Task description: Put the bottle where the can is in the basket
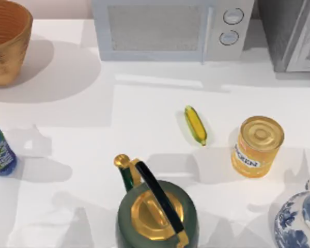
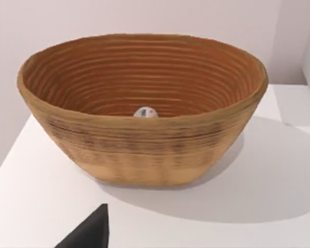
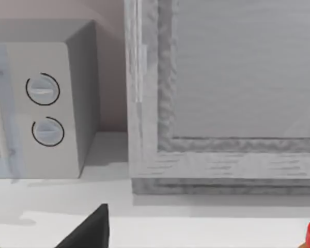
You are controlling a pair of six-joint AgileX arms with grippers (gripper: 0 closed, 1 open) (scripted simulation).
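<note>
Bottle (image 1: 0,153) stands on the surface's left edge, well apart from the basket (image 1: 8,41) at far left. Can (image 2: 144,112) still stands outside; nothing done yet. Whether either claw is spread, I cannot tell.

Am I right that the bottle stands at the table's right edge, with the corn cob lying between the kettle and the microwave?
Not quite: in the top view the bottle stands at the table's left edge. The corn cob does lie between the kettle and the microwave.
</note>
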